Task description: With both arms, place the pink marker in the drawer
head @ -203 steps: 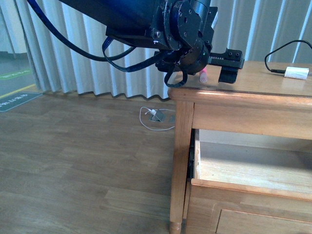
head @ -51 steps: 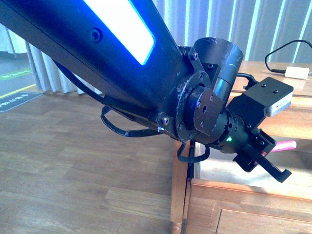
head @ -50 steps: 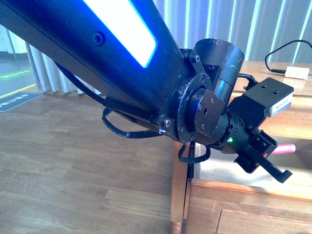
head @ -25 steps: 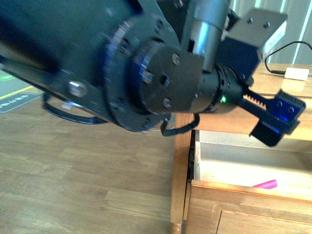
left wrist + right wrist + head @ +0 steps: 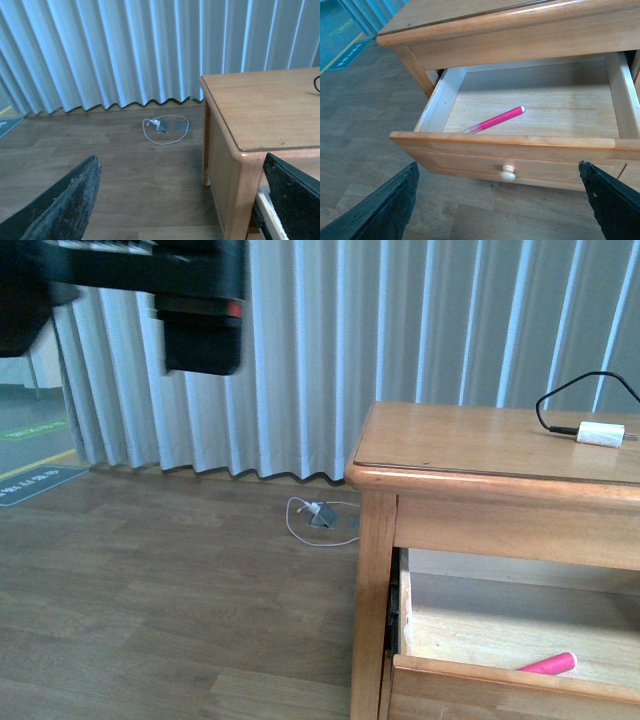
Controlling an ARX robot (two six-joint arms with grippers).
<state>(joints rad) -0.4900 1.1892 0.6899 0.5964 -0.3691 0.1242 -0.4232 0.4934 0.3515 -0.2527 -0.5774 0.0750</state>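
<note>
Since the pink marker [image 5: 497, 119] already lies flat inside the open drawer [image 5: 520, 141], slanting toward its front wall, we judge the step in hand to be drawing the arms back. The left hand [image 5: 181, 165] hangs high, well apart from the desk [image 5: 480, 440], fingers spread and empty. The right hand [image 5: 498, 170] faces the drawer front, fingers likewise apart, holding nothing. We should keep both hands clear of the drawer and leave it open, since the marker only had to be placed inside. We count one floor cable [image 5: 310, 510], one desk, one drawer, one knob, one marker, one white adapter [image 5: 600, 433] and two hands.
</note>
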